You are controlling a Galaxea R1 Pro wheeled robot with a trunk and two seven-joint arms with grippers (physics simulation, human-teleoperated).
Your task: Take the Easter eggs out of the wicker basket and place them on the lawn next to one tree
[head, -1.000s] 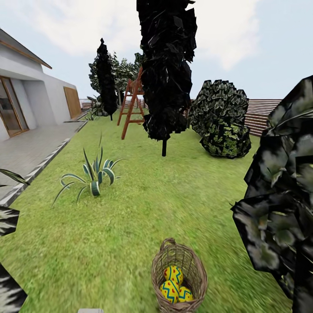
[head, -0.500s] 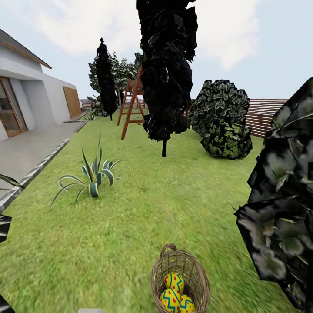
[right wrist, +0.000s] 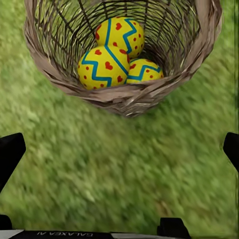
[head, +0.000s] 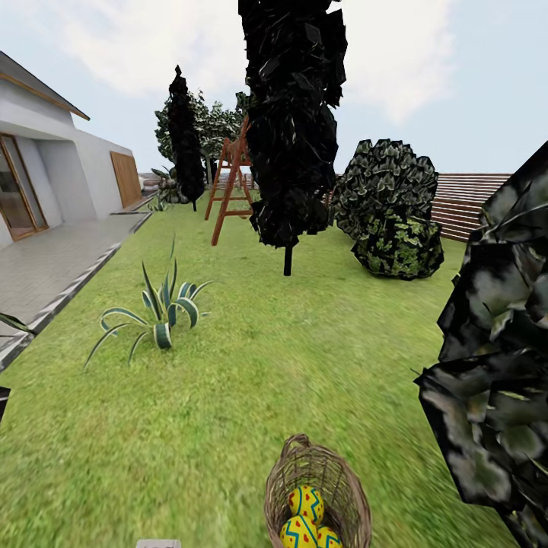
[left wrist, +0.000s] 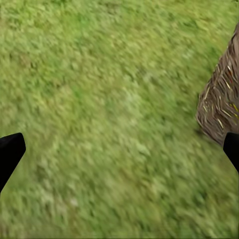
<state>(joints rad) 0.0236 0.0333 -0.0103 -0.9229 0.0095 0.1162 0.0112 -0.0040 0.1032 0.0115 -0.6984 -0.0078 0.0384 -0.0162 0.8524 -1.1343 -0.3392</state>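
Right gripper (right wrist: 119,149) has its fingers spread wide with nothing between them, hanging just short of the wicker basket (right wrist: 124,94) and looking straight into its mouth. Left gripper (left wrist: 119,154) is spread too, over bare lawn (left wrist: 99,99) with the basket's wall just off to one side.

What changed: over the last second the whole head picture slid, so the basket (head: 318,495) now sits lower and closer at the bottom edge. That's the robot rolling up, not the basket moving. Looks to me like it's nearly in reach for the first grab.

Count: three Easter eggs (right wrist: 104,64), all in the basket, touching each other. One basket. Further off, one spiky striped plant (head: 164,312), then a black-leaved tree (head: 289,129).
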